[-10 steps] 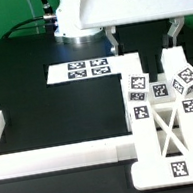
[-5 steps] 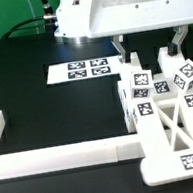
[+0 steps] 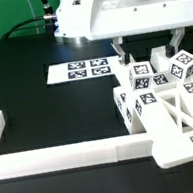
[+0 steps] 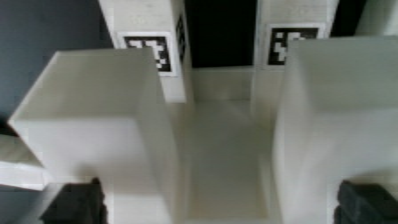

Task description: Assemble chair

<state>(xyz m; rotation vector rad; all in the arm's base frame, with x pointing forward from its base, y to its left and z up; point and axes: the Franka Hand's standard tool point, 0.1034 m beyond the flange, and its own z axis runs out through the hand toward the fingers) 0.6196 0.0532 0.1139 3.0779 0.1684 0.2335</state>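
The dark table (image 3: 46,112) fills most of the exterior view. White border rails (image 3: 64,156) run along its lower edge and up the left side of the frame. The marker board (image 3: 80,71) lies flat just above the centre of the frame, well apart from the rails.

The chair (image 3: 172,108), a cluster of chunky white parts with black-and-white tags, sits at the right of the frame, tilted. Its large flat plate slopes down to the lower right corner and overlaps the end of the lower rail. Tagged blocks and bars stand up from it toward the upper right.

The white arm body spans the top of the frame. The pincer (image 3: 148,48) hangs from it directly above the chair's upper blocks. Its jaws are spread wide, one dark finger (image 3: 124,52) on the left and the other (image 3: 173,40) on the right, holding nothing. Whether the fingertips touch the blocks cannot be told from this view.

In the wrist view two tall white chair parts (image 4: 107,130) rise close to the lens with a channel between them. Two tagged bars show behind them. The dark fingertips (image 4: 68,205) stand outside the parts at the lower corners.
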